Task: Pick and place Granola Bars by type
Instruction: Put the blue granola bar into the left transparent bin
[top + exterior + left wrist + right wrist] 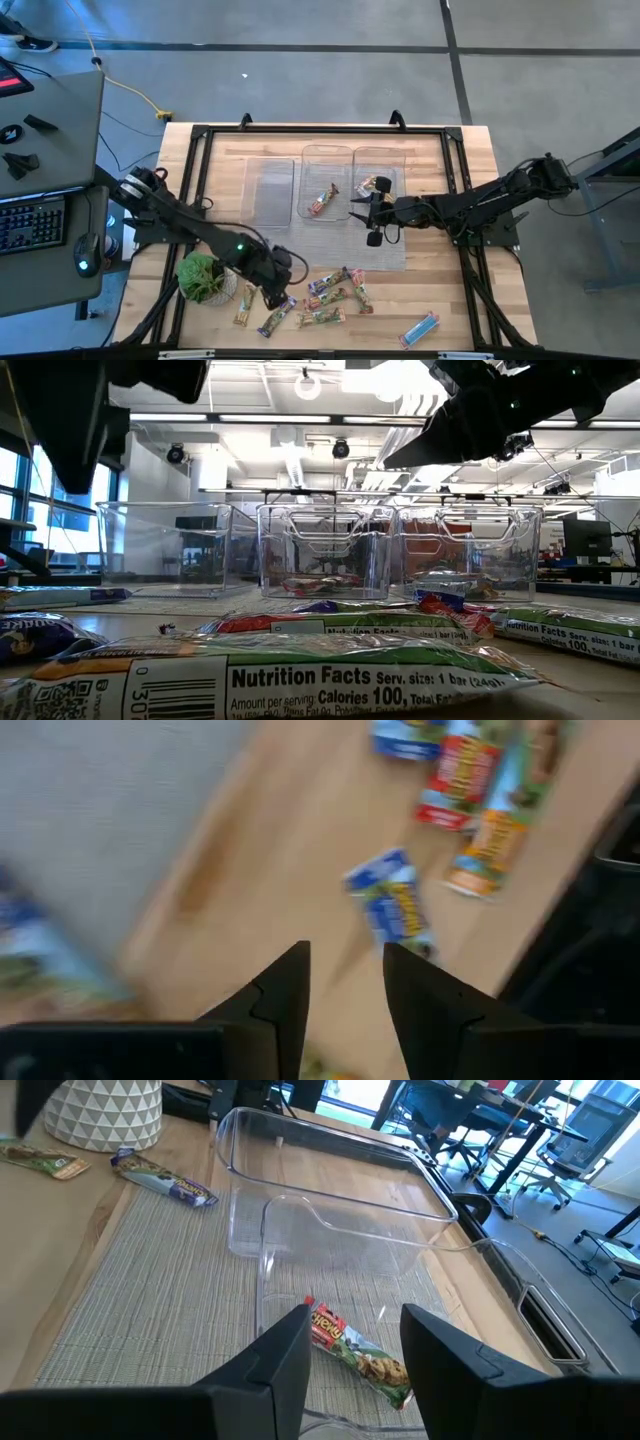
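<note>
- While the left tool hangs low over the loose Granola Bars at the table's near edge, its fingers stand part open w/ nothing between them; a blue-wrapped bar lies just ahead in its wrist view.
- Right tool hovers at the near rim of the clear trays, fingers apart, empty. A red-and-green bar lies in the tray below it.
- Three trays sit side by side on the mat: middle and right ones each hold a bar, left one looks bare.
- Handling, as a guess: bars light, flat, wrappers slick and crinkly, so they'd likely skid if nudged. Best bet is a pinch across the narrow width, mid-length.
- Room: the pile is crowded, bars touching or overlapping; the potted plant sits just beside the left arm. One blue bar lies well apart, easy reach. Tray walls are thin and clear, so hard to judge on the way in.
</note>
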{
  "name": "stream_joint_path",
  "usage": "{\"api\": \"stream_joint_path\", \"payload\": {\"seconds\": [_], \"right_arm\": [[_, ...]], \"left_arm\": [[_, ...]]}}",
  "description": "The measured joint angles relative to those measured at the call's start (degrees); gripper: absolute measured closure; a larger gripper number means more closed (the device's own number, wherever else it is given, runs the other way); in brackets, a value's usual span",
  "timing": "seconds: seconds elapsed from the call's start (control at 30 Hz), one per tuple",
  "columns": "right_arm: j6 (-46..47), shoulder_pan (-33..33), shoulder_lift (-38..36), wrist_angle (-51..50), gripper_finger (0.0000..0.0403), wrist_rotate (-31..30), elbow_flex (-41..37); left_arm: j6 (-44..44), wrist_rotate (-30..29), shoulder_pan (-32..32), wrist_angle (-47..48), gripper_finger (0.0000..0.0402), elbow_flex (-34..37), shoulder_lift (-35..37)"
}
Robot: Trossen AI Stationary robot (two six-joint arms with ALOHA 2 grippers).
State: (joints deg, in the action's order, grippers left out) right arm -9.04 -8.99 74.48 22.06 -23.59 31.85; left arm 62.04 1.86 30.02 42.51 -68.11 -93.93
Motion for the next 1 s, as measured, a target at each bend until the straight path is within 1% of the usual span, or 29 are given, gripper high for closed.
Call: {"api": "stream_joint_path", "payload": {"seconds": [0.1, 0.2, 0.33, 0.43, 0.63, 0.8, 1.0], "right_arm": [[0.0, 0.0, 0.0, 0.0, 0.0263, 0.0, 0.0], [0.0, 0.0, 0.0, 0.0, 0.0263, 0.0, 0.0], [0.0, 0.0, 0.0, 0.0, 0.0263, 0.0, 0.0], [0.0, 0.0, 0.0, 0.0, 0.0263, 0.0, 0.0], [0.0, 0.0, 0.0, -0.1, 0.0263, 0.0, 0.0], [0.0, 0.0, 0.0, -0.1, 0.0263, 0.0, 0.0], [0.0, 0.0, 0.0, -0.1, 0.0263, 0.0, 0.0]], "left_arm": [[0.2, 1.4, 0.0, -6.9, 0.0279, 2.3, -0.7], [1.3, 2.4, 1.2, -8.6, 0.0279, 3.1, -2.5], [1.6, 5.0, 2.3, -13.3, 0.0279, 3.0, -5.9], [3.7, 5.3, 3.1, -17.5, 0.0279, 2.9, -8.8], [8.7, 5.8, 4.2, -19.7, 0.0279, 2.7, -12.6], [8.9, 6.2, 4.1, -19.6, 0.0279, 2.6, -13.6], [7.2, 3.6, 3.0, -17.4, 0.028, 2.7, -13.7]]}}
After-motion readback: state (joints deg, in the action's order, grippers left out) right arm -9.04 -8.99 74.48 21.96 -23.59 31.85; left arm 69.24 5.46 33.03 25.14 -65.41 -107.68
